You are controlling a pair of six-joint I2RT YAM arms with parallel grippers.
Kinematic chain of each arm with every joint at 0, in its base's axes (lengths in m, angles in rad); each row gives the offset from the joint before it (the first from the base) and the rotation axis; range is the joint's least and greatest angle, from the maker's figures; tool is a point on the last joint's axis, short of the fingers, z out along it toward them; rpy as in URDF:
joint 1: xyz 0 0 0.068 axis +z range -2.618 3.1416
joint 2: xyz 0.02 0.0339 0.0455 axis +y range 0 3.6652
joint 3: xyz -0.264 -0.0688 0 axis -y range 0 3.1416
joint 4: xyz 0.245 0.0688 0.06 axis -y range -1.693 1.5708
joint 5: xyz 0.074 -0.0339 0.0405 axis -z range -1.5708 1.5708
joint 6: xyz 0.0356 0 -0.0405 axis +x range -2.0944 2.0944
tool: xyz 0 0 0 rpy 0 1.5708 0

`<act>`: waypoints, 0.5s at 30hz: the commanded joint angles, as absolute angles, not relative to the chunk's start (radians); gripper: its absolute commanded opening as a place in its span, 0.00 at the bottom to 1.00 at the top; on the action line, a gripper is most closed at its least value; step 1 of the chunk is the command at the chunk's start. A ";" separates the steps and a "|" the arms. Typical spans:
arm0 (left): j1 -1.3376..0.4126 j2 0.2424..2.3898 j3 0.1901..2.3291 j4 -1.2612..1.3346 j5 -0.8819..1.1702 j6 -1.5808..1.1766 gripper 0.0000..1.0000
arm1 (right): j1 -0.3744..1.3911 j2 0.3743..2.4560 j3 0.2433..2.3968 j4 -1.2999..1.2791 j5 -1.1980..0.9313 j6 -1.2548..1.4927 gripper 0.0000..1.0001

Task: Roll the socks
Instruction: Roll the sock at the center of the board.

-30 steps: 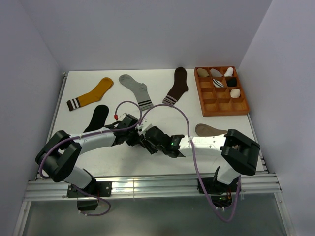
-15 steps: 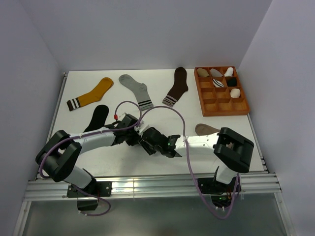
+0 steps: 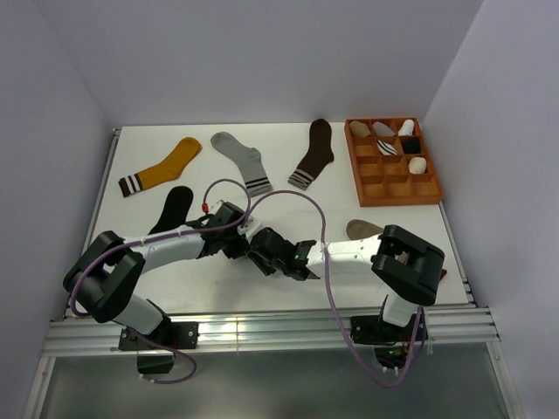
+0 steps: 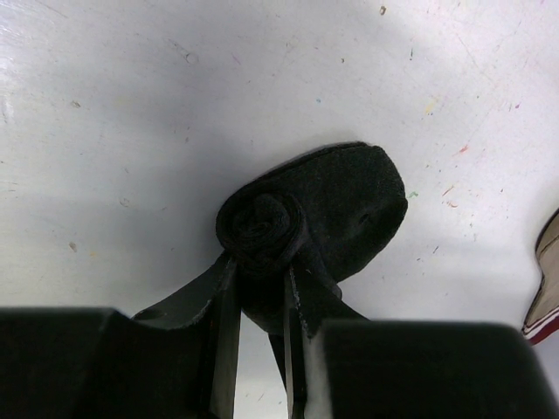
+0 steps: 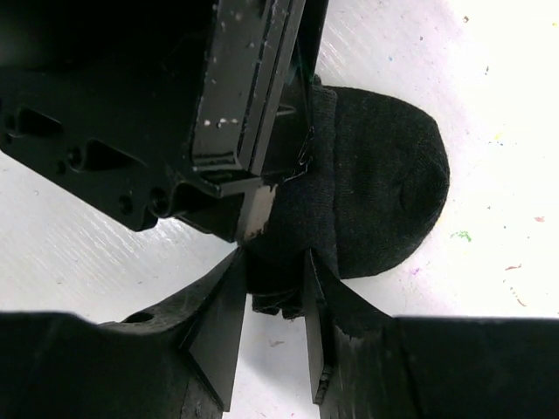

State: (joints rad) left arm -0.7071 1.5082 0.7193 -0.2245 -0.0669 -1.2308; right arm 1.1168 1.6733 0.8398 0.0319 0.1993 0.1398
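Your left gripper point(image 4: 259, 262) is clamped on the rolled end of the black sock point(image 4: 349, 201). The toe part lies flat on the desk point(image 4: 131, 105), just beyond the gripper. Your right gripper point(image 5: 272, 257) has its fingers on both sides of the same roll; whether it presses, I cannot tell.
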 commanded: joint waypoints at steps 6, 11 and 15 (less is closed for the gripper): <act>-0.732 1.534 0.698 -0.316 -0.091 -1.200 0.22 | 1.098 1.779 0.847 -0.032 0.118 0.141 0.43; -0.733 1.526 0.701 -0.318 -0.091 -1.198 0.25 | 1.089 1.815 0.857 -0.057 0.097 0.144 0.23; -0.732 1.497 0.696 -0.328 -0.107 -1.209 0.31 | 1.049 1.818 0.854 -0.066 0.046 0.161 0.00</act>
State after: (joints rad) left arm -0.6910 1.5028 0.7193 -0.2298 -0.0723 -1.2293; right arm 1.0912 1.7111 0.8585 0.0376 0.1715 0.1280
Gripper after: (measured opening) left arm 0.307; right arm 0.043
